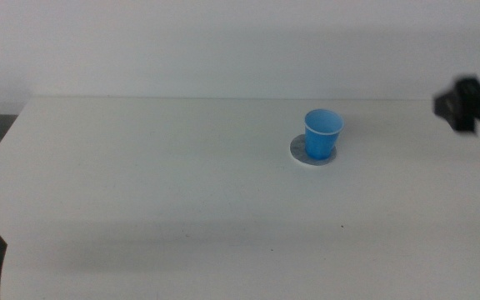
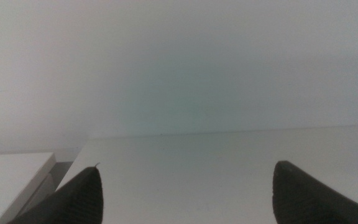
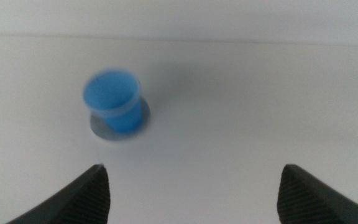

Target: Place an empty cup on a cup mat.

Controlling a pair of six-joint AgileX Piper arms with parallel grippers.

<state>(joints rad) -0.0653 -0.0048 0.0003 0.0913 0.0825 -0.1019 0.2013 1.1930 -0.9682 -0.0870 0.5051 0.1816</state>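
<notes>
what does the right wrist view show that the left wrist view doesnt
Only the right wrist view shows the cup standing upright on the cup mat, with the right gripper open and apart from it. Only the left wrist view shows the left gripper, open with nothing between its jaws, and a pale block beside the table's edge. Both show the white table and a pair of dark jaws.

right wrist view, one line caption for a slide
Blue cup standing on the cup mat, right pincer open and apart from it.
</notes>
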